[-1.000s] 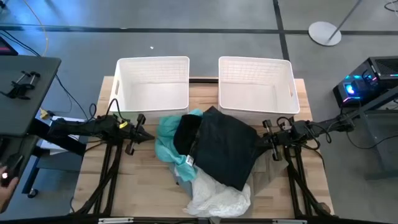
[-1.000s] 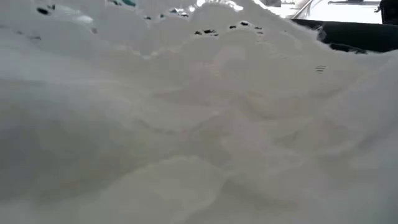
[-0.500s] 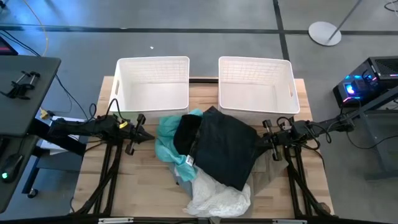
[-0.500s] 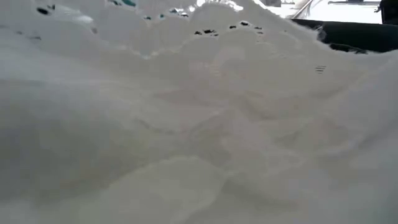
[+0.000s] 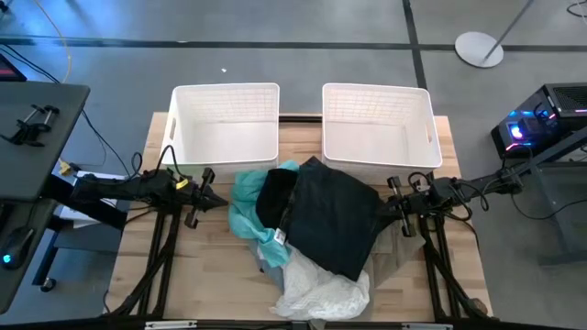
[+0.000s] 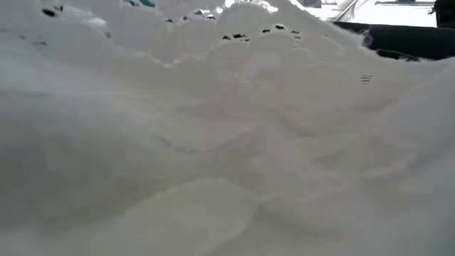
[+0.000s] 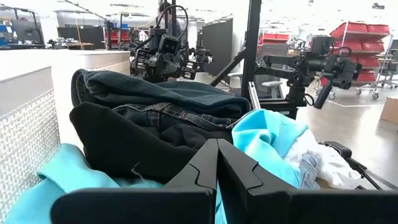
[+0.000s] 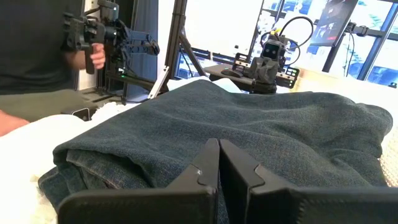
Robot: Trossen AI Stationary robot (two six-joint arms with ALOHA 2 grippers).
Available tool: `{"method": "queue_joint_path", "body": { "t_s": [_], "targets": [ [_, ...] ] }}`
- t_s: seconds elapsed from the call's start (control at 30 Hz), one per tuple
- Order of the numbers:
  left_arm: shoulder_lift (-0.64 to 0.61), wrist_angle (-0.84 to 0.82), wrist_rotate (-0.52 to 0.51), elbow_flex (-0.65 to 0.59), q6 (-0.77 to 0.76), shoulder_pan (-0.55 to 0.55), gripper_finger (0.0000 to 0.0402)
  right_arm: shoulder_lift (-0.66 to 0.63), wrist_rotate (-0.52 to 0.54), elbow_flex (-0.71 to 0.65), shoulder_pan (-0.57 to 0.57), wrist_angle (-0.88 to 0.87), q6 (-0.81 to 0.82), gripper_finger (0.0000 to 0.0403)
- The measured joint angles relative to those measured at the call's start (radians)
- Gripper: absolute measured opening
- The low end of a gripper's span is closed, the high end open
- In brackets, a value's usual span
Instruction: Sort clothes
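A heap of clothes lies on the wooden table (image 5: pixel 138 247) in front of two white baskets. A big black garment (image 5: pixel 335 215) lies on top, a smaller black one (image 5: pixel 275 197) and a teal one (image 5: pixel 246 206) are at its left, and a white one (image 5: pixel 321 289) is at the near side. The white garment fills the low view (image 6: pixel 227 142). My left gripper (image 5: pixel 220 201) is shut and empty, just left of the heap. My right gripper (image 5: pixel 383 210) is shut at the heap's right edge; whether it touches the cloth I cannot tell.
Two white lattice baskets stand side by side at the table's far edge, the left one (image 5: pixel 225 124) and the right one (image 5: pixel 378 128). A person's hand (image 8: pixel 93 56) holds a device in the room beyond the table. Bare wood shows at the table's left and right.
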Motion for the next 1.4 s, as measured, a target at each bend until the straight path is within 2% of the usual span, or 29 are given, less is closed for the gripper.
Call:
{"method": "queue_joint_path", "body": {
  "t_s": [0.27,0.33,0.4,0.47,0.63,0.77,0.83,1.0,1.13,1.27,1.4],
  "targets": [
    [0.000,0.001,-0.005,0.000,-0.189,0.000,0.0001,0.000,0.000,0.000,0.000,0.000,0.000,0.0000],
    [0.000,0.020,-0.051,0.000,-0.180,0.000,0.0001,0.000,0.000,0.000,0.000,0.000,0.000,0.0000],
    [0.000,0.060,-0.139,0.001,-0.139,0.000,0.0001,0.000,0.000,0.000,0.000,0.000,0.000,0.0000],
    [0.001,0.079,-0.172,0.001,-0.167,0.000,0.0001,0.000,0.000,0.000,0.000,0.000,0.000,0.0000],
    [0.027,0.312,-0.122,0.000,-0.234,0.000,0.0001,0.000,0.000,0.000,0.000,0.000,0.000,0.0000],
    [0.095,0.505,-0.093,0.001,-0.156,-0.011,0.0001,0.000,0.000,0.000,0.000,0.000,0.000,0.0000],
    [0.144,0.526,-0.092,0.010,-0.102,-0.031,0.0001,0.000,0.000,0.000,0.000,0.000,0.000,0.0000],
    [0.307,0.484,-0.115,0.094,0.121,-0.108,0.0001,0.000,0.000,0.000,0.000,0.000,0.000,0.0000],
    [0.472,0.452,-0.183,0.239,0.278,-0.191,0.0001,0.000,0.000,0.000,0.000,0.000,0.000,0.0000],
    [0.634,0.170,-0.322,0.443,0.376,-0.282,0.0001,0.000,0.000,0.000,0.000,0.000,0.000,0.0000],
    [0.799,-0.148,-0.474,0.606,0.352,-0.370,0.0001,0.000,0.000,0.000,0.000,0.000,0.000,0.0000]
  ]
}}
